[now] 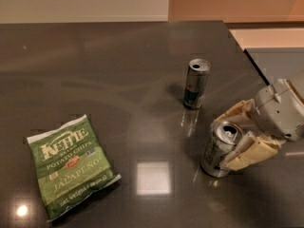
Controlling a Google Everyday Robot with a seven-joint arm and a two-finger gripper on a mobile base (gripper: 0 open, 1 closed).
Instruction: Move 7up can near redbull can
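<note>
Dark grey, glossy surface (95, 80) fills most of the view. Behind its far edge there is a pale wall (80, 1) at upper left and an orange-tan wall (237, 1) at upper right. Past the right edge of the surface lies a lighter strip, its nature unclear. A square light reflection (153, 177) sits near bottom centre and a small bright spot (21, 210) at lower left. A green Kettle jalapeño chips bag (71, 165) lies flat at lower left, well apart from both cans. The redbull can (196, 83) stands upright right of centre, its reflection on the surface just in front of it. The 7up can (219, 148) stands upright nearer the camera and slightly to the right, near the redbull can but not touching it, open top visible. The gripper (227, 141) reaches in from the right edge. Its jaws are spread and bracket the 7up can, one finger behind the rim and one across the near side. Whether they press on the can cannot be told.
</note>
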